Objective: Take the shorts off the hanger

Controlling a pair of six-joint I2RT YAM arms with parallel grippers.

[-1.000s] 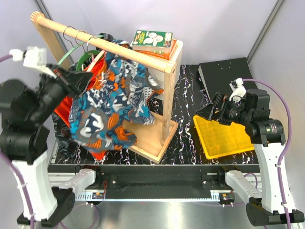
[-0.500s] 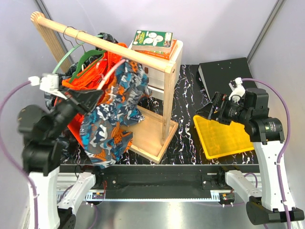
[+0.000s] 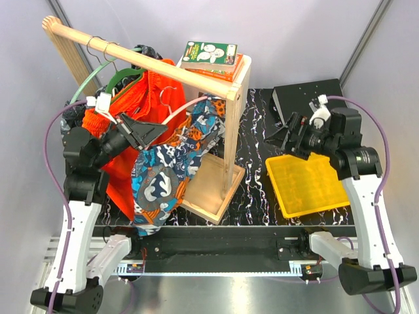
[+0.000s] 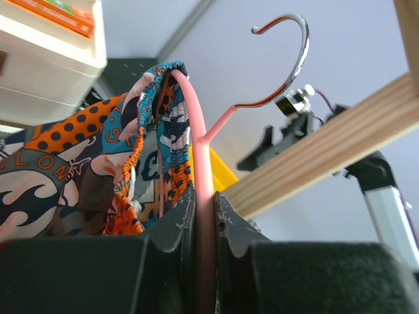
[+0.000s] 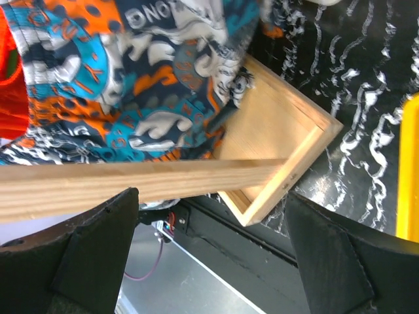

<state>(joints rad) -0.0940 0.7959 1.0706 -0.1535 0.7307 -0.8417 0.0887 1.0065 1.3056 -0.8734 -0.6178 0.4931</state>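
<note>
My left gripper is shut on the pink hanger. In the left wrist view the jaws pinch its bar, and its metal hook hangs free of the wooden rail. The blue, orange and white patterned shorts hang from this hanger in front of the rack and also show in the right wrist view. The plain orange shorts hang from the rail behind them. A dark cloth shows partly behind the rail. My right gripper is wide open and empty, right of the rack's post.
Wooden rack base on the black marbled table. Books lie on the white drawer unit behind the rack. Green hangers are on the rail. A yellow tray sits under my right arm, with a black box behind it.
My left arm has swung down and toward the rack with the pink hanger, and the patterned shorts have come off the rail and dropped forward. My right gripper has shifted slightly toward the rack.
</note>
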